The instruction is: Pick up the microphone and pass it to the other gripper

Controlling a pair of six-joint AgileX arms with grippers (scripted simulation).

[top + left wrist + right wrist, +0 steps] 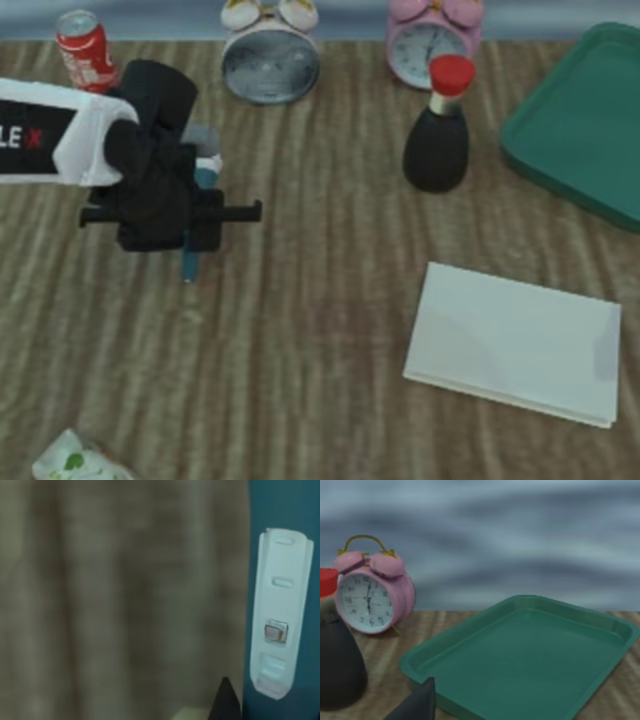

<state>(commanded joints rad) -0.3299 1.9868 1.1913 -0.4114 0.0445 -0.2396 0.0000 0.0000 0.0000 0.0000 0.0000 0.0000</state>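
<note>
The microphone (189,262) lies on the left of the table, mostly covered by my left gripper (190,225); only its teal handle end and grey head (203,138) show. In the left wrist view the teal handle (280,505) with its white button strip (281,612) fills one side. One black fingertip (225,700) rests against the handle, and the other finger is hidden. The left gripper is shut on the microphone. My right arm is out of the top view. Its wrist view shows a single fingertip (424,697) with nothing beside it, so that gripper is open.
At the back stand a red can (84,48), a silver alarm clock (270,62) and a pink alarm clock (432,45). A black red-capped bottle (437,145) stands right of centre. A green tray (590,130) is far right, a white pad (515,340) is front right, and a green-white packet (75,464) is front left.
</note>
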